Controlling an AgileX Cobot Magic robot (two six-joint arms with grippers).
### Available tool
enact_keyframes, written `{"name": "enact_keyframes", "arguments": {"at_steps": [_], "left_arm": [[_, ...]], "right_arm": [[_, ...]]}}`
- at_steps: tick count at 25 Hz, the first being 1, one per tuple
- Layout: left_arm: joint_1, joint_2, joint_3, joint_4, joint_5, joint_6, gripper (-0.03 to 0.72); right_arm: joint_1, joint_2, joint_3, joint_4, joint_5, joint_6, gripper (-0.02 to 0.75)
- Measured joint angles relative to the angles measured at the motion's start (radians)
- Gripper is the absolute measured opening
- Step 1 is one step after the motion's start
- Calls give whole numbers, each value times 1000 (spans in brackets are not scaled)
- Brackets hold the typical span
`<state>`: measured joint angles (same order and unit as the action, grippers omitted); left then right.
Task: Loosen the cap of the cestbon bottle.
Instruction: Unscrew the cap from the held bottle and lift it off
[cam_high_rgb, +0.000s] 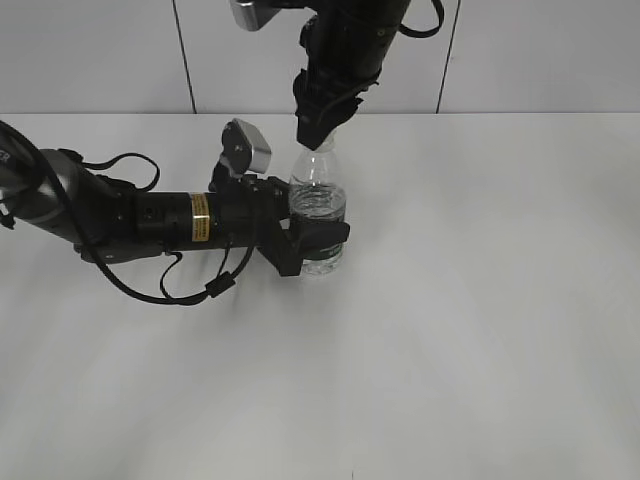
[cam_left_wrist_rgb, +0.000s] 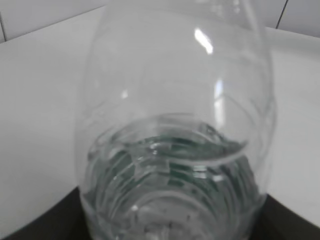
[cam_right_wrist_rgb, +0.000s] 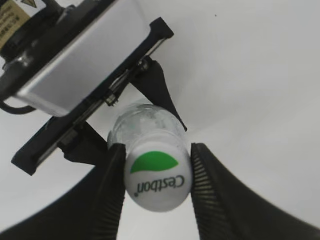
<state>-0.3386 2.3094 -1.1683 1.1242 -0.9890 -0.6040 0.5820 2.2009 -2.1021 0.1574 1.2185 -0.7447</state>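
**Two pincers on one small bottle**

One clear plastic bottle (cam_high_rgb: 318, 205) stands upright a little above the middle of the white table (cam_high_rgb: 480, 330), and both of my pincers are on it. My left gripper (cam_high_rgb: 312, 242) comes in from nine o'clock and is clamped around the bottle's lower body, its black jaws wrapping the dark green label band. My right gripper (cam_right_wrist_rgb: 157, 180) reaches down from twelve o'clock and is closed on the cap (cam_right_wrist_rgb: 157, 182), one ribbed finger (cam_right_wrist_rgb: 202, 175) pressing at three o'clock of the cap and the other at nine o'clock.

The bottle holds water up to roughly half its height; in my left wrist view the waterline shows as a curved rim inside the clear wall, with green from the label glinting through below it.

The table is plain white and matte. Behind it, at twelve o'clock, stands a wall of pale panels (cam_high_rgb: 520, 50) split by dark vertical seams.

The cap is white with a green half-oval mark, and beneath it I read "Cestbon". A yellow sticker rings my left arm (cam_high_rgb: 201, 217); its print is too small to read.
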Motion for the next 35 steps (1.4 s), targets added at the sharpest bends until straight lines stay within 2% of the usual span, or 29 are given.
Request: {"name": "enact_keyframes", "arguments": {"at_steps": [10,35], "left_arm": [[0,0,-1,13,0,-2,414],[1,0,-1,32,-9,4,414]], "right_arm": [[0,0,-5,3,7,-174,302],[-1,-48,-41,9,7,-190,290]]}}
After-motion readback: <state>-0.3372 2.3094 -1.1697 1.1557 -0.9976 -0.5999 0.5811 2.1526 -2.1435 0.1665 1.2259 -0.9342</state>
